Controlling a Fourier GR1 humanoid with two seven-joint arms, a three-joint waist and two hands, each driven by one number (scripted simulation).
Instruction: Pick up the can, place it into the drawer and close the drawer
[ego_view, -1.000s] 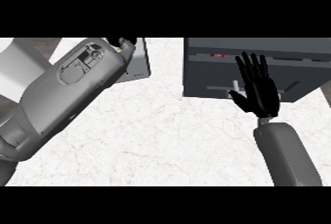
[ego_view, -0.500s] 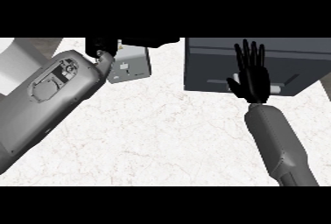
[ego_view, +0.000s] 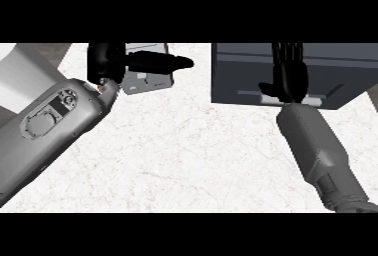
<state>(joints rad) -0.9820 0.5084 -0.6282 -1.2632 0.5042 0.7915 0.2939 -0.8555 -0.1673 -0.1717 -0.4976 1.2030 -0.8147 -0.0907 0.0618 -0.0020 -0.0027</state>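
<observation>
Head view, right hand (ego_view: 289, 75) unclenched, fingers straight, laid flat on the dark grey drawer (ego_view: 240, 75) front at far right. Left hand (ego_view: 111, 61) far left, fingers stretched out, grasping nothing, above a grey slab (ego_view: 145, 82). The can is hidden; cannot tell where.

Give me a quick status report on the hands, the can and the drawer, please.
Right hand open, fingers flat on drawer front. Left hand open by grey object, upper left. Can not in view. Nothing seen blocking.
</observation>
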